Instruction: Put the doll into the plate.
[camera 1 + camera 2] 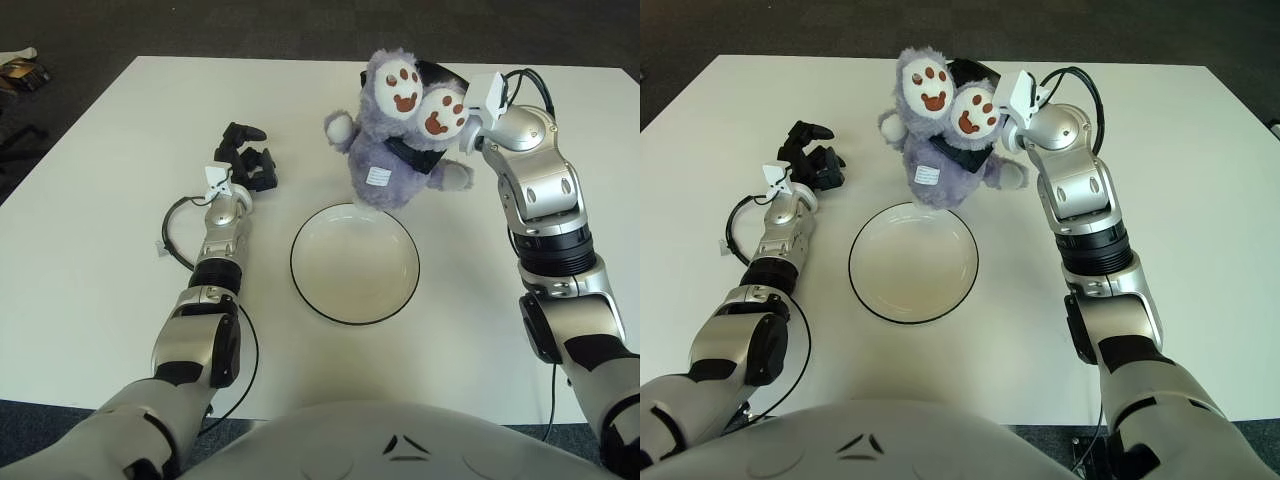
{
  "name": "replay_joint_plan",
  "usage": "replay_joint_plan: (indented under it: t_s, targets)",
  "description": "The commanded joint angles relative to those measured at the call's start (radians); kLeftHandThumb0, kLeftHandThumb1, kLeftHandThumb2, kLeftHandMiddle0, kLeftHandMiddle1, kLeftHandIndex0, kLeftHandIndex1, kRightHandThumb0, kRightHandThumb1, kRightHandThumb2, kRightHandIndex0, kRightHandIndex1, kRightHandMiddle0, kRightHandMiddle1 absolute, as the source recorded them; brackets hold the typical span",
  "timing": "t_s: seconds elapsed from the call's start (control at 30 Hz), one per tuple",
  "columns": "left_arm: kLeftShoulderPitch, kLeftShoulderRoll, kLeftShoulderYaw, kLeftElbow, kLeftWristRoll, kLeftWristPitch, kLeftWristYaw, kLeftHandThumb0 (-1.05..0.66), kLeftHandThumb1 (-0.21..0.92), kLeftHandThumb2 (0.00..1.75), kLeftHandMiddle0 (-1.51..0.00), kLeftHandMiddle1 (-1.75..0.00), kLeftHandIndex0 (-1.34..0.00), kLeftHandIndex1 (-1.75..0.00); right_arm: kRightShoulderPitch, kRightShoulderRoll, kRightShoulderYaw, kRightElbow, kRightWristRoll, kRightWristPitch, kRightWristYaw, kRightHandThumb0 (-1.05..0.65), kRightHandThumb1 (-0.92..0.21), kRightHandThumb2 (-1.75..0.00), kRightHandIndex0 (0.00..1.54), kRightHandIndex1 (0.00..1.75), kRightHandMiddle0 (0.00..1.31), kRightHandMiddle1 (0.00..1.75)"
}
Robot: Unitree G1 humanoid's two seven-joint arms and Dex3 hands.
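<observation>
The right hand [432, 88] is grasping the purple doll [392, 140] upside down, feet up, just behind the far rim of the plate [354, 263] on the table [90, 260], while the left hand [246, 160] is showing left of the plate, fingers curled, holding nothing.

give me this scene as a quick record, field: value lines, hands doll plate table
doll: purple plush, upside down with paw soles up, at the far rim of the plate, not yet inside it
plate: white with dark rim, holds nothing, in front of the robot on the table
right hand: black fingers wrapped on the doll from its right side
left hand: left of the plate, holds nothing, fingers curled
table: white top
task state: doll not yet in the plate
</observation>
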Motion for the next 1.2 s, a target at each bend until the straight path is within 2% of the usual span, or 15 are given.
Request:
replay_joint_plan:
  t_s: [0.0, 0.2, 0.43, 0.53, 0.93, 1.17]
  targets:
    - [0.007, -0.004, 0.007, 0.054, -0.007, 0.028, -0.001, -0.01, 0.21, 1.41, -0.70, -1.75, -0.51, -1.63, -0.014, -0.007, 0.016, -0.060, -0.001, 0.041, -0.001, 0.58, -0.08, -1.61, 0.81, 1.75, 1.07, 1.75]
    - [-0.008, -0.004, 0.014, 0.079, -0.012, 0.028, 0.007, -0.01, 0.22, 1.41, -0.70, -1.75, -0.50, -1.64, -0.006, 0.002, 0.013, -0.104, 0.028, 0.095, 0.001, 0.58, -0.08, -1.61, 0.81, 1.75, 1.06, 1.75]
    - [-0.020, -0.007, 0.021, 0.092, -0.018, 0.036, 0.018, -0.01, 0.24, 1.39, -0.68, -1.75, -0.48, -1.65, 0.019, 0.033, -0.021, -0.136, 0.119, 0.165, -0.002, 0.57, -0.08, -1.60, 0.81, 1.75, 1.04, 1.75]
    - [-0.023, -0.008, 0.023, 0.097, -0.019, 0.036, 0.023, -0.01, 0.25, 1.39, -0.68, -1.75, -0.47, -1.66, 0.026, 0.027, -0.016, -0.146, 0.118, 0.169, -0.011, 0.57, -0.08, -1.60, 0.80, 1.75, 1.04, 1.75]
    - [-0.047, -0.009, 0.023, 0.126, -0.014, 0.027, 0.041, -0.01, 0.23, 1.40, -0.70, -1.75, -0.48, -1.66, 0.042, 0.001, 0.026, -0.149, 0.012, 0.111, -0.083, 0.57, -0.09, -1.59, 0.80, 1.75, 1.05, 1.75]
    - [-0.068, 0.005, 0.023, 0.158, -0.013, 0.020, 0.031, -0.01, 0.21, 1.42, -0.71, -1.75, -0.49, -1.66, 0.035, 0.005, 0.029, -0.106, 0.001, 0.025, -0.075, 0.57, -0.09, -1.59, 0.80, 1.75, 1.06, 1.75]
